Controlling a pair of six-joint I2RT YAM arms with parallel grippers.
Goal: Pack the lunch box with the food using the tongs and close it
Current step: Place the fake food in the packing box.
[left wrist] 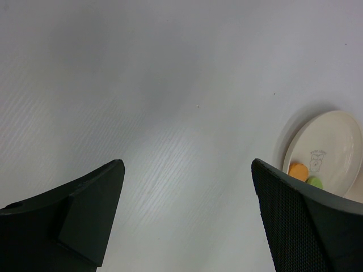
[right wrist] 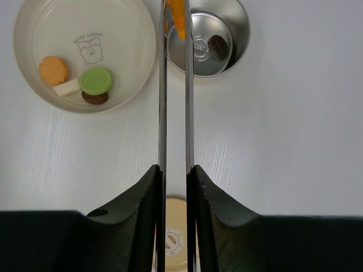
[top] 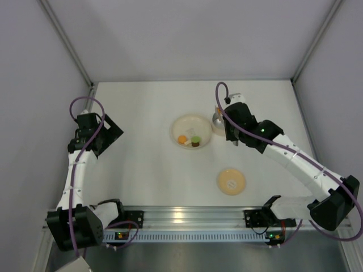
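Observation:
My right gripper (right wrist: 175, 168) is shut on the long grey tongs (right wrist: 162, 85), whose two blades run forward side by side. Their tips pinch an orange piece (right wrist: 177, 14) over the left part of the lunch box (right wrist: 238, 28), a small shiny round tin. One dark brown piece (right wrist: 218, 46) lies inside it. The cream plate (right wrist: 136, 34) to the left holds orange (right wrist: 53, 69), green (right wrist: 96, 80), white (right wrist: 67, 88) and brown (right wrist: 95, 98) pieces. The tan lid (top: 231, 181) lies nearer the arm bases. My left gripper (left wrist: 187, 167) is open over bare table, left of the plate (left wrist: 334, 141).
White walls close off the table at the back and on both sides. The metal rail (top: 187, 218) with both arm bases runs along the near edge. The lunch box (top: 218, 119) stands just right of the plate (top: 184, 126), partly under my right wrist.

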